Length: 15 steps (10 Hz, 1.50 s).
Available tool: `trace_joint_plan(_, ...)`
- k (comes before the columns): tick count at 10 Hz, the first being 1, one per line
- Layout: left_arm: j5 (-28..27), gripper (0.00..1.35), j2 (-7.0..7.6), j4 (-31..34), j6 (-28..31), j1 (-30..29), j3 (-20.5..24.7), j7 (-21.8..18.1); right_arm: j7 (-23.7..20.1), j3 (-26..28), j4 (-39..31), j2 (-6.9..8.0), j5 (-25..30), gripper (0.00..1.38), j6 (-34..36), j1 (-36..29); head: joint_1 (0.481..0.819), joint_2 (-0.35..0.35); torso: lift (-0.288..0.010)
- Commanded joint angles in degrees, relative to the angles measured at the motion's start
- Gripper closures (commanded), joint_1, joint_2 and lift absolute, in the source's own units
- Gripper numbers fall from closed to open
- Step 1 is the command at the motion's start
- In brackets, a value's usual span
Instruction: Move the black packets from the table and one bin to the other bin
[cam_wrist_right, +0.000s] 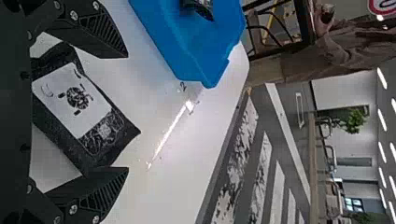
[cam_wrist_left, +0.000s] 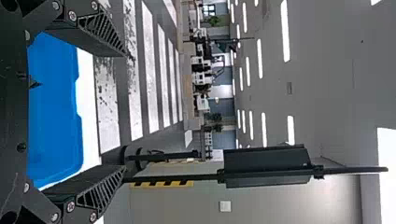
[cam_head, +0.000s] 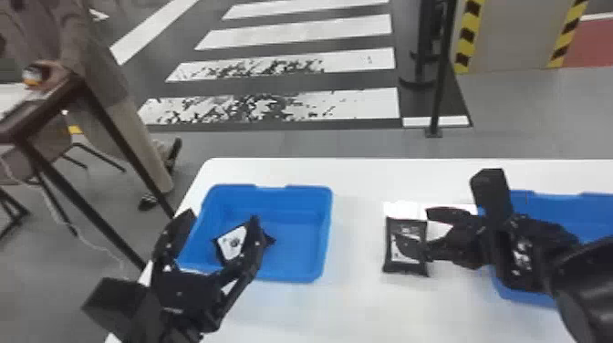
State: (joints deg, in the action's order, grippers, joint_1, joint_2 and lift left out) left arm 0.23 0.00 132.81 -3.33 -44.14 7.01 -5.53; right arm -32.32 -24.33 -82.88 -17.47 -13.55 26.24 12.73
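Both spread, grasping nothing: our left tool [cam_head: 222, 219] at left blue bin [cam_head: 296, 244], right tool [cam_head: 413, 227] over black packet [cam_head: 407, 268] right of bin.

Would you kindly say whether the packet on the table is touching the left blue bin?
Apart: the head view shows white table between the packet and the bin.

Black packet [cam_wrist_right: 77, 100] on white table [cam_wrist_right: 163, 186], between right pincer's [cam_head: 412, 228] spread fingers, blue bin [cam_wrist_right: 187, 46] nearby
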Motion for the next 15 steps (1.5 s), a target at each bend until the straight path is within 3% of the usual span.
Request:
trace_joint_plan(1, 0.0, 0.18, -0.15, -0.6, 0.1, 0.5, -0.4, -0.1, 0.1, -4.5, 2.9, -0.2, -1.4, 0.17, 0.9, 2.7, 0.695, 0.25, -0.11)
trace_joint_plan(5, 0.6, 0.18, -0.15, -1.3, 0.2, 0.8, -0.4, -0.1, 1.7, -9.4, 1.3, -0.28, 4.4, 0.17, 9.5, 5.7, 0.695, 0.283, -0.11)
trace_joint_plan(9, 1.0, 0.18, -0.15, -2.4, -0.3, 1.4, -0.7, -0.1, 2.1, -11.2, 7.0, -0.2, 4.3, 0.19, 8.1, 8.2, 0.695, 0.271, -0.11)
trace_joint_plan(10, 1.1, 0.18, -0.15, -2.9, -0.6, 1.8, -1.0, -0.1, 2.4, -11.2, 8.1, -0.2, 4.3, 0.3, 7.9, 8.8, 0.695, 0.263, -0.11)
trace_joint_plan(13, 1.5, 0.18, -0.15, -3.4, -1.3, 1.7, -0.7, -0.2, 3.9, -11.9, 6.7, -0.11, 3.7, 1.13, 9.9, 8.7, 0.695, 0.248, -0.11)
trace_joint_plan(14, 1.6, 0.18, -0.15, -3.4, -1.5, 1.5, -0.6, -0.4, 4.7, -11.9, 5.6, -0.11, 3.3, 1.26, 11.0, 8.4, 0.695, 0.251, -0.11)
trace_joint_plan(15, 1.6, 0.18, -0.15, -3.4, -1.6, 1.5, -0.6, -0.4, 5.0, -11.9, 5.6, -0.11, 2.8, 1.26, 11.3, 8.2, 0.695, 0.255, -0.11)
